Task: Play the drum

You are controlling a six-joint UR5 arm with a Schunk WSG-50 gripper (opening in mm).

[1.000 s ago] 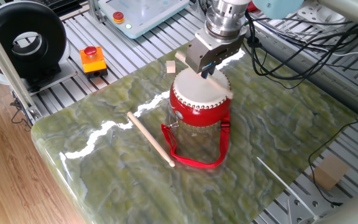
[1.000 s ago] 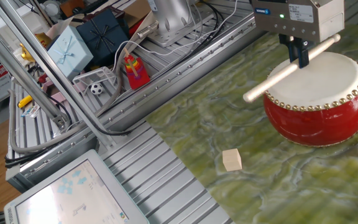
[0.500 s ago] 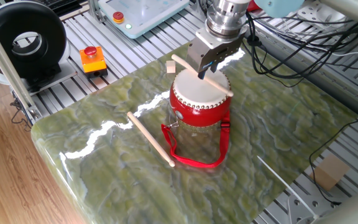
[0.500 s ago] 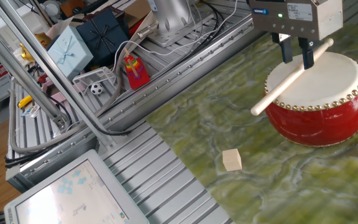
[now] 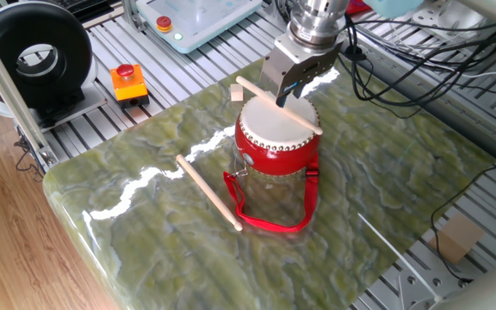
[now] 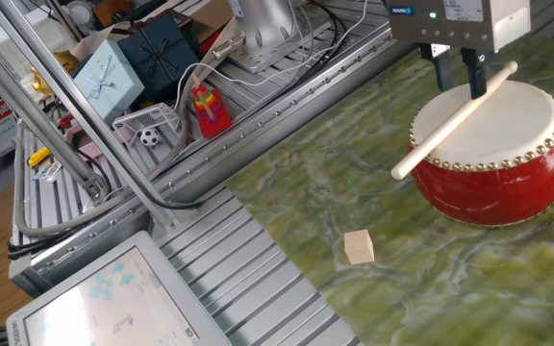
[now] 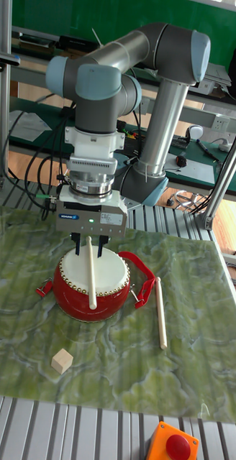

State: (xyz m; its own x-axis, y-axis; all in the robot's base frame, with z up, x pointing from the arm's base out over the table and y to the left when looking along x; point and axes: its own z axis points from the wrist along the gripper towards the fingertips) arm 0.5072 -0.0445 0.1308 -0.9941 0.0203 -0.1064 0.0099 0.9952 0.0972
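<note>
The drum point(image 5: 274, 155) is small, round and red, with an off-white skin, metal studs at the rim and a red strap point(image 5: 269, 226) trailing on the green table. My gripper point(image 5: 284, 93) hangs just over its far edge, partly open around a thin wooden stick point(image 5: 257, 92). Seen from the other side, the stick point(image 6: 431, 144) slants down from the gripper point(image 6: 463, 82) across the drum point(image 6: 508, 178) and past its rim. In the tall view the stick point(image 7: 91, 287) lies over the skin of the drum point(image 7: 75, 295) below the gripper point(image 7: 90, 248).
A second stick point(image 5: 209, 194) lies loose on the table left of the drum, and a small wooden cube point(image 5: 236, 91) sits behind it. An orange emergency-stop box point(image 5: 129, 82) stands off the table's far left edge. Cables and metal rails border the table.
The first stick's free end has swung down toward the drum skin, and the gripper has risen slightly. The drum and the loose stick have not moved.
</note>
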